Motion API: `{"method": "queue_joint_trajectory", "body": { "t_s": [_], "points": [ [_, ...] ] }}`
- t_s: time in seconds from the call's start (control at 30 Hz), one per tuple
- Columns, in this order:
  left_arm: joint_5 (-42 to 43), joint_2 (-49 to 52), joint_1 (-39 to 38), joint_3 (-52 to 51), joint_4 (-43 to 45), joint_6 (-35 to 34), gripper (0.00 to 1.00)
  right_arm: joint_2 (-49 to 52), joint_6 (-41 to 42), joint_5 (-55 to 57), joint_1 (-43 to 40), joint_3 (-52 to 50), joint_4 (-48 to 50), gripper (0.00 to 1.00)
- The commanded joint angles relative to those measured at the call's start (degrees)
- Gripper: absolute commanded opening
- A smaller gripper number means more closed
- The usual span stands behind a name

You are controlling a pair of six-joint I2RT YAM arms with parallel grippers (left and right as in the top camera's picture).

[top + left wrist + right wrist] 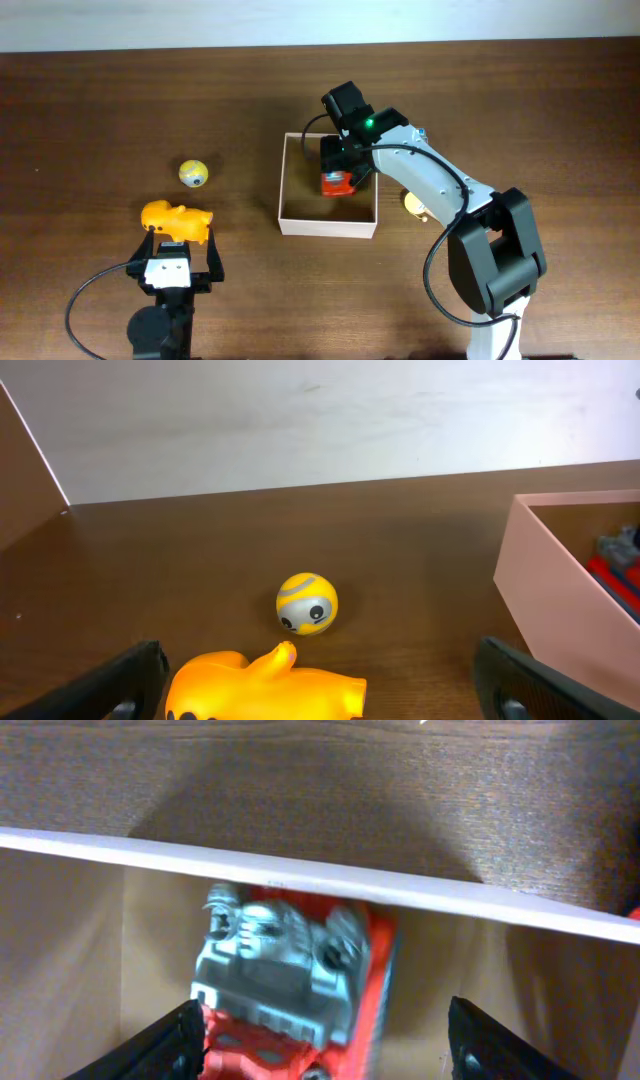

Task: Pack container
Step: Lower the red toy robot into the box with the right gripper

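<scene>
The container [328,228], a white-walled square box with a tan inside, stands mid-table; its wall also shows in the left wrist view [560,600] and the right wrist view [300,875]. A red and grey toy vehicle [337,182] [290,980] lies inside it, blurred. My right gripper [345,162] [325,1040] hangs over the box, open, with a gap between the toy and its right finger. An orange animal toy [177,220] [265,690] lies on the table below and beyond the fingers of my open left gripper [181,250] [320,680], untouched.
A yellow ball with a face [194,173] [307,603] rests beyond the orange toy. A small yellow object [413,203] sits right of the box, partly under the right arm. A pale wall bounds the table's far edge.
</scene>
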Motion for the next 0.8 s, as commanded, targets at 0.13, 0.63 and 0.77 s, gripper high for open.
{"method": "queue_joint_trajectory", "body": {
  "t_s": [0.13,0.63,0.77],
  "points": [
    [0.7,-0.4,0.3,-0.2,0.0,0.5,0.99,0.5,0.2,-1.4,-0.2,-0.4,1.6,0.74],
    [0.7,-0.4,0.3,-0.2,0.0,0.5,0.99,0.0,0.2,-17.0,1.4,7.5,4.4,0.72],
    [0.7,-0.4,0.3,-0.2,0.0,0.5,0.99,0.0,0.2,-17.4,2.4,8.1,3.5,0.53]
  ]
}}
